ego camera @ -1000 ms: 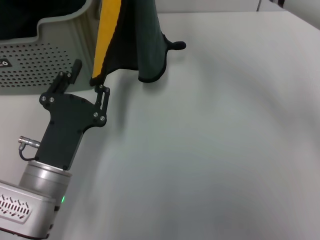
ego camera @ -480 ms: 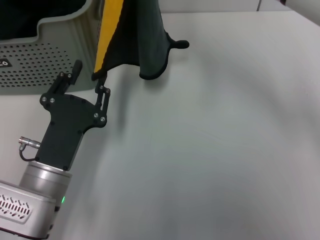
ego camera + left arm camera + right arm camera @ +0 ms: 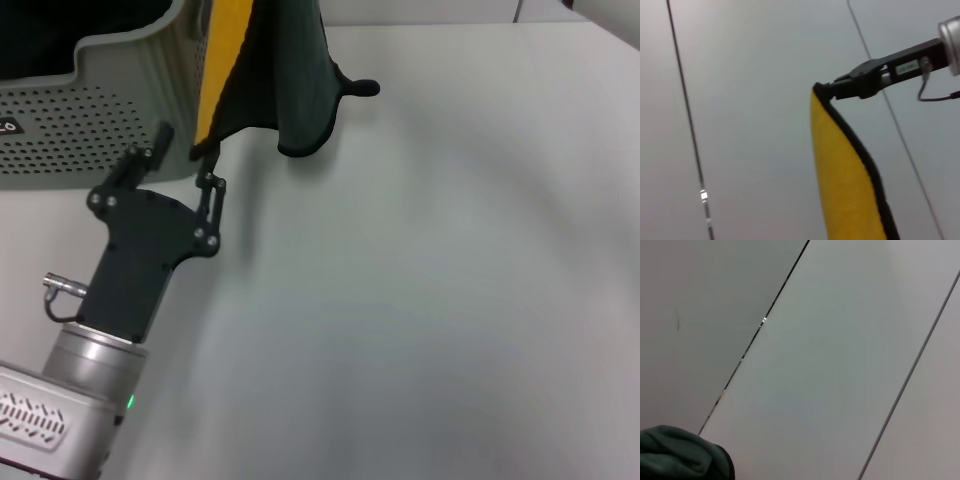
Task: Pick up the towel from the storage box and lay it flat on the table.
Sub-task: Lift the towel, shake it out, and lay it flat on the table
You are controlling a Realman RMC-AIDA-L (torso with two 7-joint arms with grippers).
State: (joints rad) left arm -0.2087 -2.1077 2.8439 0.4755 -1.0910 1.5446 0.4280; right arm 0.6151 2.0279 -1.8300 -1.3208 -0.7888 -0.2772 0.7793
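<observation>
The towel (image 3: 295, 80) hangs down from above the head view, yellow face (image 3: 225, 60) to the left and dark green face to the right, its lower hem well above the table (image 3: 430, 300). In the left wrist view my right gripper (image 3: 826, 91) is shut on the top corner of the towel (image 3: 845, 175); it is out of the head view. My left gripper (image 3: 183, 145) stands open beside the storage box (image 3: 90, 110), with the towel's lower yellow corner close to its right finger (image 3: 208, 170). A fold of green towel (image 3: 680, 455) shows in the right wrist view.
The perforated storage box fills the far left corner, close to my left gripper. White tabletop stretches to the right and toward me.
My left gripper has edged slightly right toward the towel's lower corner. The hanging towel has shifted a little to the right.
</observation>
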